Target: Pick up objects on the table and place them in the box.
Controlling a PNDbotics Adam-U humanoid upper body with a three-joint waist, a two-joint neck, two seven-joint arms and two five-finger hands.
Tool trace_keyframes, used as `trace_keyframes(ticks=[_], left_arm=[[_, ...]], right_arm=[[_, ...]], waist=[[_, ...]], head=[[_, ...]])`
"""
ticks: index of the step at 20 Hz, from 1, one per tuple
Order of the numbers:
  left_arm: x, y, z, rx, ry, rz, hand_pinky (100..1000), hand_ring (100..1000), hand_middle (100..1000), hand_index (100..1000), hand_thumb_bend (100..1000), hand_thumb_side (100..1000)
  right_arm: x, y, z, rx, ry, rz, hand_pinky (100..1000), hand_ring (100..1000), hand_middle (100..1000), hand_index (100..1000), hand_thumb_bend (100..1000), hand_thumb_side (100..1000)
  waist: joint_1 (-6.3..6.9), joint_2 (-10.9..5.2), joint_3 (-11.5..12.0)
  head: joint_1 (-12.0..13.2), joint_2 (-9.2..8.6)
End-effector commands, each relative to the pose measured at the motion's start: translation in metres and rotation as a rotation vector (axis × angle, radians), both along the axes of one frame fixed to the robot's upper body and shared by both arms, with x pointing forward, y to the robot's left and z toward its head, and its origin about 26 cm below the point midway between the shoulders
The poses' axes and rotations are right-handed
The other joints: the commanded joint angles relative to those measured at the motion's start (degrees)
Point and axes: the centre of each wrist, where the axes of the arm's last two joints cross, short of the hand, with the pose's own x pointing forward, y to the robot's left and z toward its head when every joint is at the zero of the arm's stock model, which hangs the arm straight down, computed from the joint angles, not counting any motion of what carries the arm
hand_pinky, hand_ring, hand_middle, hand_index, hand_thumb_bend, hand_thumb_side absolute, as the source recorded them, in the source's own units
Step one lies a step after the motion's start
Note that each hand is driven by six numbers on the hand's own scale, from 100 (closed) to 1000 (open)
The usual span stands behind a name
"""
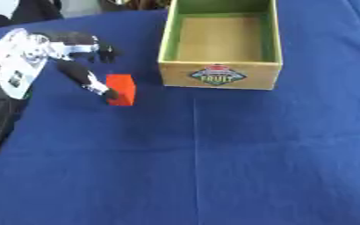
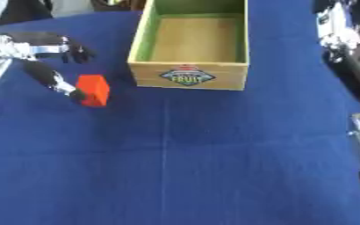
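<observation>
Left eye view shows a table point(image 1: 214, 167) covered by a blue cloth, with 1 faint vertical crease running down its middle. Next in size is the wooden box point(image 1: 220, 77), standing at the far middle of the table; its inner walls are green, its floor is bare tan, and nothing lies inside it. A diamond-shaped label reading "FRUIT" sits on the near outer wall.

From the left side comes the robot's left arm, black and silver, ending in the left hand point(image 1: 75, 48). 1 digit reaches down and to the right, and its dark tip is in front of the lower left part of the red block point(image 1: 123, 88). The other fingers are held above, bent at the tips and apart from the block, so the hand is spread rather than closed around anything.

That red block stands upright on the cloth, just left of the box's near left corner and apart from it.

Right eye view adds part of the right arm at the upper right edge; its right hand point(image 2: 338, 26) shows only as a silver blur, and I cannot tell how its fingers stand.
</observation>
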Motion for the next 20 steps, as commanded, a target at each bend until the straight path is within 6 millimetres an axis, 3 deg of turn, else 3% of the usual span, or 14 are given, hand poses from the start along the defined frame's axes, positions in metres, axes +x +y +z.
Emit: trace_keyframes(ticks=[1, 9, 20], left_arm=[[-0.003, 0.001, 0.012, 0.145, 0.030, -0.098, 726, 804, 774, 978, 774, 705], [-0.003, -0.007, 0.011, 0.202, -0.016, -0.095, 725, 803, 775, 955, 745, 701], [0.000, -0.014, 0.001, 0.215, -0.098, -0.121, 672, 742, 715, 883, 636, 670]], right_arm=[[-0.004, 0.000, 0.010, -0.009, -0.033, 0.005, 929, 867, 619, 799, 162, 633], [-0.004, 0.000, 0.011, -0.009, -0.037, 0.008, 930, 868, 617, 798, 165, 635], [-0.004, 0.001, 0.011, -0.012, -0.035, 0.015, 931, 869, 614, 795, 172, 637]], waist=[[-0.52, -0.99, 0.0], [-0.68, -0.64, -0.2], [-0.91, -0.17, -0.3]], head=[[-0.2, -1.24], [0.3, -1.50], [0.6, -1.88]])
